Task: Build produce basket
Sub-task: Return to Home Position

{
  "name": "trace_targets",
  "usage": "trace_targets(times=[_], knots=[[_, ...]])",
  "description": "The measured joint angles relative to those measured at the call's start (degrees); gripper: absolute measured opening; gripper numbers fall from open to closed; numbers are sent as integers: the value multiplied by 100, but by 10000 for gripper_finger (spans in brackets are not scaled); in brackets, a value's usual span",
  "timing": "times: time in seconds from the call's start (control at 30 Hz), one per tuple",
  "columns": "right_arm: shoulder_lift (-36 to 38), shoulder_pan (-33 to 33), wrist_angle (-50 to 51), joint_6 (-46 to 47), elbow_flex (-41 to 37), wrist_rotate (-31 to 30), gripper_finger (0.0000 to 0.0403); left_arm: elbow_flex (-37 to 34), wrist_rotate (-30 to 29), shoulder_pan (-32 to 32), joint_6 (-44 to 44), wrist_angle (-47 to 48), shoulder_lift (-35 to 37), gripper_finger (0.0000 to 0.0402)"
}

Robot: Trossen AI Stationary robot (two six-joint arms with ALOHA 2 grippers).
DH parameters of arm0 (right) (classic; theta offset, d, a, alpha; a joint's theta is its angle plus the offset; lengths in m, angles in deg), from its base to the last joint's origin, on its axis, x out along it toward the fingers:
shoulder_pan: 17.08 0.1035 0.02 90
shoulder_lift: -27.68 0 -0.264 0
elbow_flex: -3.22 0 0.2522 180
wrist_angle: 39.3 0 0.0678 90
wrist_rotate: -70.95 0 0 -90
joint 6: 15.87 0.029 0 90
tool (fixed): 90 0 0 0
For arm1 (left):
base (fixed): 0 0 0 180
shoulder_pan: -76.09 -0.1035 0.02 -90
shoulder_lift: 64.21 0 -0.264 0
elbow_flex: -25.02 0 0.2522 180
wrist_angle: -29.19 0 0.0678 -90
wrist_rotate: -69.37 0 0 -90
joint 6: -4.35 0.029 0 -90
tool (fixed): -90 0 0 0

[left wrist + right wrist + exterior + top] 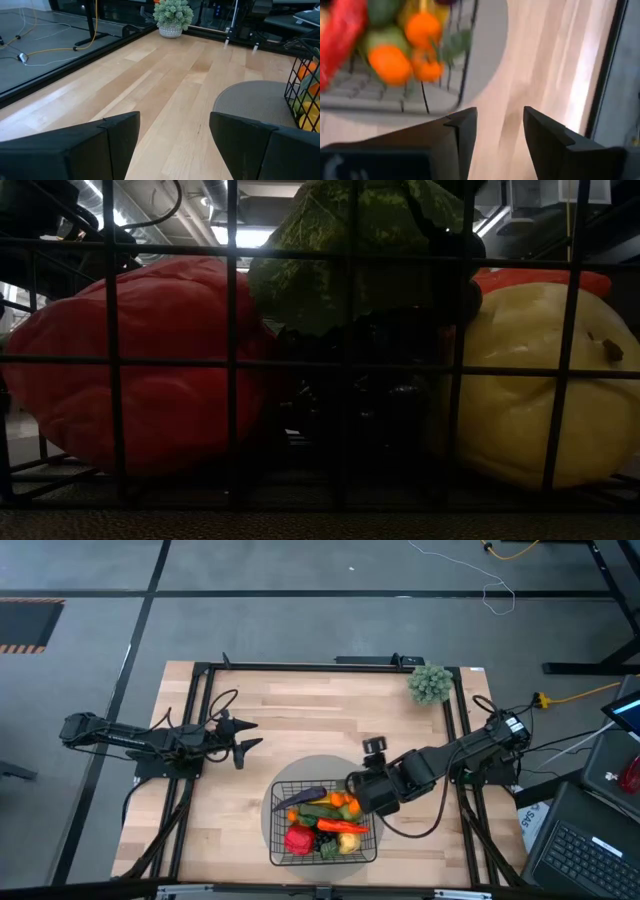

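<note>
From above, the basket (274, 825) is sitting on a grey round mat (300, 768) at the near middle of the table (300, 705). It is holding the produce: a red pepper (298, 838), an eggplant (306, 796) and orange and green pieces. The right gripper (357, 790) is hanging at the basket's far right corner, its arm crossing the table's right side. The left gripper (250, 737) is waiting over bare wood, well apart from the basket, claw spread wide. A bushy ball (430, 684) is standing at the far right corner, clear of both arms.

Low down, basket wire (232, 360) is filling the view, with the red pepper (130, 380), black grapes (360, 395), a green piece (350, 240) and a yellow fruit (530, 395) pressing together behind it.

The left wrist is showing its claw (175, 135) wide over open boards, with the mat (250, 102) and basket edge (300, 95) to one side and the bushy ball (172, 15) far off.

The right wrist is showing its claw (500, 130) moderately parted and holding nothing, just outside the basket wall (422, 97), with oranges (387, 62) inside.
</note>
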Motion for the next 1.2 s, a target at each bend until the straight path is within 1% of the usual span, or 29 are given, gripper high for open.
trace_targets(times=[0.13, 0.23, 0.3, 0.47, 0.53, 0.6, 0.7, 0.77, 0.87, 0.93, 1.03, 1.2], knots=[[1, 2, 909, 677, 1, 7, 148, 0, 0, -2, 0, 0, 0, 229], [322, 17, 1501, 1634, -186, -23, 148, 0, -1, 0, 0, 1, 0, 229], [794, 16, 1435, 1986, -566, -152, 148, 0, 0, 0, 0, -2, -2, 229], [2235, -34, 732, 2716, -2011, -593, 148, 0, 0, 0, 0, 3, -1, 229], [2903, -87, 231, 2954, -2683, -615, 148, 0, -1, 0, 0, 4, -2, 229], [3514, -165, -548, 3078, -3408, -621, 148, 0, 0, 0, 0, 0, 0, 229], [4528, -305, -2123, 2883, -4653, -625, 148, 0, 0, 0, 0, 0, 0, 229], [5188, -391, -3305, 2394, -5576, -624, 148, 0, 0, 0, 0, 0, -2, 229], [6072, -488, -5182, 1357, -6912, -587, 148, 0, 0, 0, 0, 2, -2, 229], [6567, -541, -6058, 751, -7644, -440, 148, 0, 0, 0, 0, 0, 0, 229], [7242, -651, -6633, 500, -8358, -256, 148, 0, 0, 0, 0, 0, -2, 229], [8169, -750, -6739, 461, -8889, -250, 148, 0, 0, 0, 0, 0, -1, 229]])
